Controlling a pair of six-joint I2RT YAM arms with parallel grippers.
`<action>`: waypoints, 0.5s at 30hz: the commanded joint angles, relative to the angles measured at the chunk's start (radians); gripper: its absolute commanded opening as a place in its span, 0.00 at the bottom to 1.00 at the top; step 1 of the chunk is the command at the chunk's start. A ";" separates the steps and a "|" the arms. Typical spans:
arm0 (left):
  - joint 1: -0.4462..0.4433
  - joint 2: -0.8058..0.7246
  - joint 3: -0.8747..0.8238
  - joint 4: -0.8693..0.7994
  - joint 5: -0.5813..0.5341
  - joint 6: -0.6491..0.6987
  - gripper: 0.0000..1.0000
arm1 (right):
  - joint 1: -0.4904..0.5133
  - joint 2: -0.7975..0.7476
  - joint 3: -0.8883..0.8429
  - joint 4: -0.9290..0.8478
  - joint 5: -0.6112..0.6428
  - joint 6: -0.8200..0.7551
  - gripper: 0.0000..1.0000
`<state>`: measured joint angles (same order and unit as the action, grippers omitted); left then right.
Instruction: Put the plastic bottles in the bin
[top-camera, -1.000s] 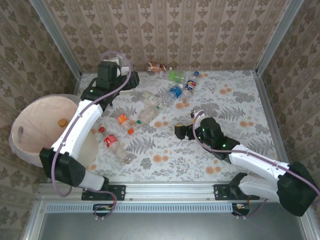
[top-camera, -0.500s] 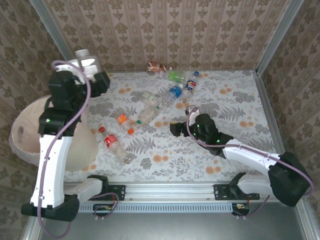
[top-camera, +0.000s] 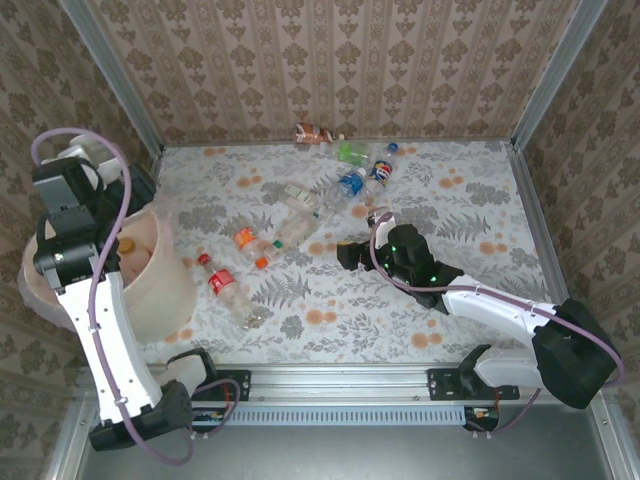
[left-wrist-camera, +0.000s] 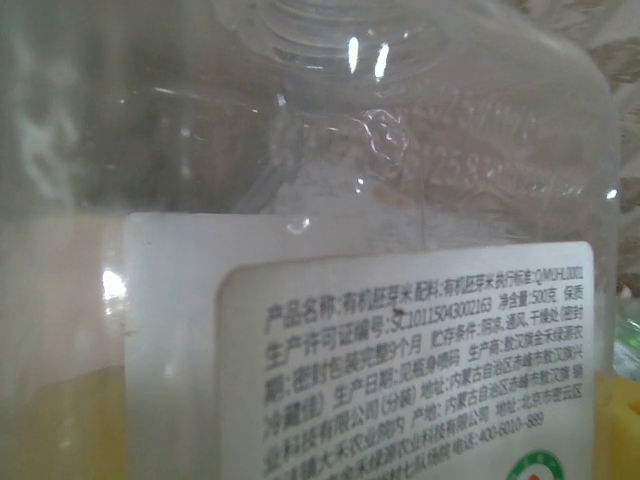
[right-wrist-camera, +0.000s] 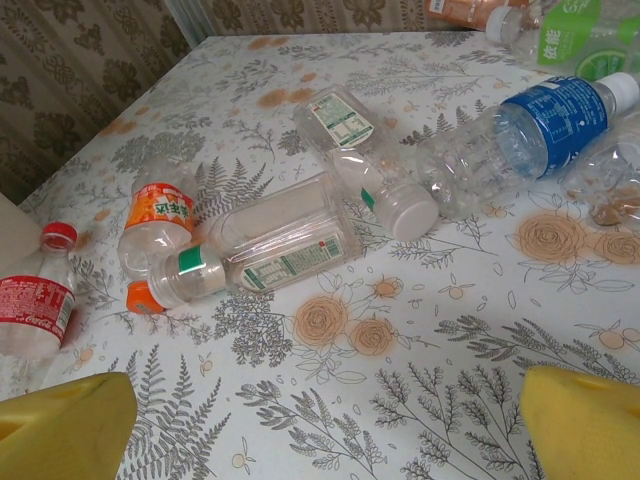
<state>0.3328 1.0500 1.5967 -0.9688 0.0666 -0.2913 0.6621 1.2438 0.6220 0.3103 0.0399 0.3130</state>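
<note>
The left gripper (top-camera: 78, 160) is raised at the end of its upright arm, with the bin (top-camera: 160, 285) below and just nearer than it in the top view. A small orange item (top-camera: 127, 243) lies inside the tub. This gripper is clamped on a clear bottle with a white printed label (left-wrist-camera: 400, 150). In the wrist view the bottle sits right against the camera, with a yellow pad (left-wrist-camera: 30, 430) at each lower corner pressing its sides. The right gripper (right-wrist-camera: 320, 435) hangs low over the flowered table (right-wrist-camera: 430, 330) with its yellow fingers (right-wrist-camera: 60, 430) spread wide and nothing between them. The loose plastic bottles lie ahead of it. A clear bottle with a green band at its neck is nearest, straight ahead and slightly left. An orange-label bottle (right-wrist-camera: 160, 215) lies touching it on its left. A red-label bottle (right-wrist-camera: 30, 310) lies at the far left, level with the fingertips. A clear bottle with a white cap (right-wrist-camera: 370, 170) lies just beyond the nearest one, and a blue-label bottle (right-wrist-camera: 545, 125) lies ahead to the right. Farther off on the right are a green-label bottle (right-wrist-camera: 580, 35) and an orange-brown bottle (right-wrist-camera: 470, 10) by the wall.
</note>
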 joint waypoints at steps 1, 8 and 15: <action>0.133 -0.021 -0.049 -0.032 0.145 0.020 0.76 | 0.007 0.009 0.025 0.012 -0.011 -0.021 1.00; 0.317 -0.028 -0.133 -0.039 0.266 0.023 0.77 | 0.007 0.029 0.040 0.004 -0.016 -0.033 1.00; 0.379 -0.035 -0.205 0.005 0.248 -0.012 0.77 | 0.007 0.051 0.059 -0.004 -0.033 -0.044 1.00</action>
<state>0.6903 1.0370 1.4155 -1.0008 0.2962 -0.2913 0.6621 1.2835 0.6472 0.3084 0.0280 0.2871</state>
